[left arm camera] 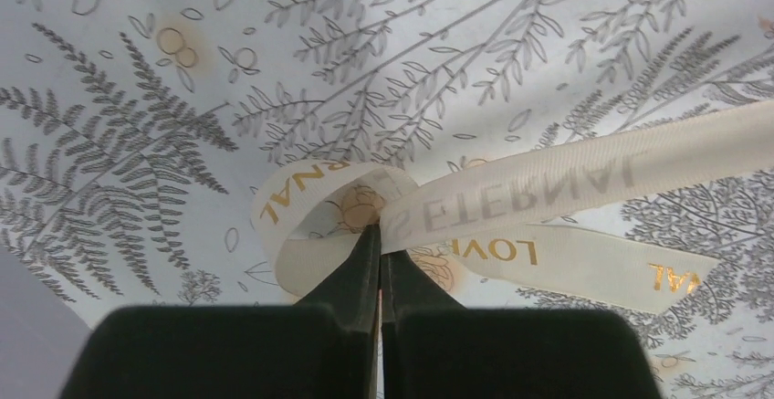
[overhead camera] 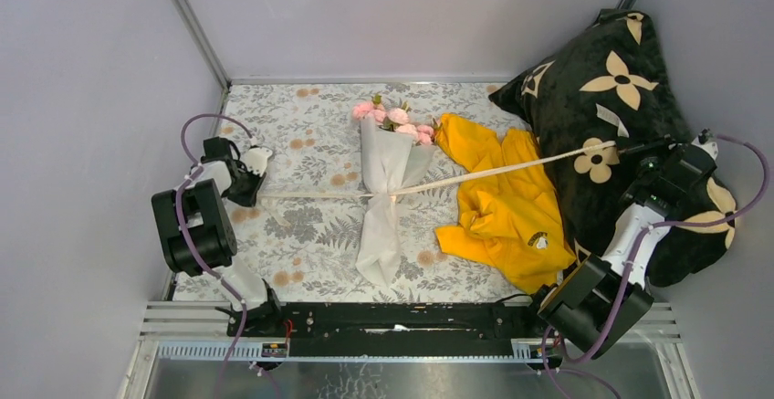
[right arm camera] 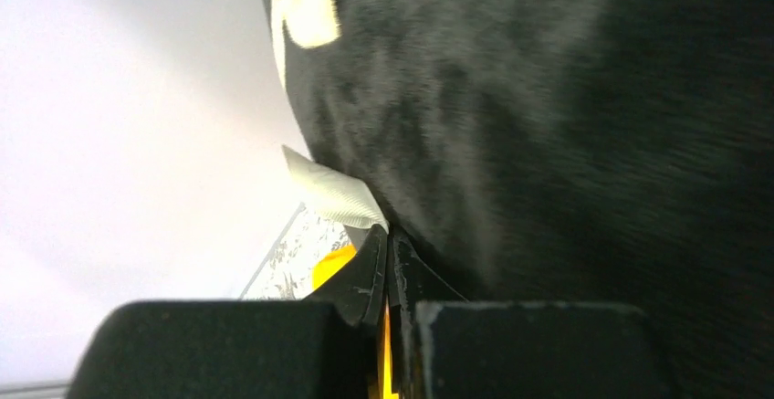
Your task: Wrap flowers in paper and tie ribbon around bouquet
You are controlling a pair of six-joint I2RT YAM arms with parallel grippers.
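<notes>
Three pale walls [overhead camera: 91,98] are boxing in a fern-print cloth [overhead camera: 301,225]. A black pillow [overhead camera: 593,79] is hogging the far right corner, with a yellow garment [overhead camera: 502,207] sprawling beside it. The bouquet [overhead camera: 383,171] is lying mid-cloth, blooms pointing away. The ribbon [overhead camera: 493,173] is stretching taut across its waist, passing over the garment and the pillow. The left gripper [left arm camera: 380,232] is clamping one ribbon end low over the cloth. The right gripper [right arm camera: 387,233] is pinching the other end, right up against the pillow.
</notes>
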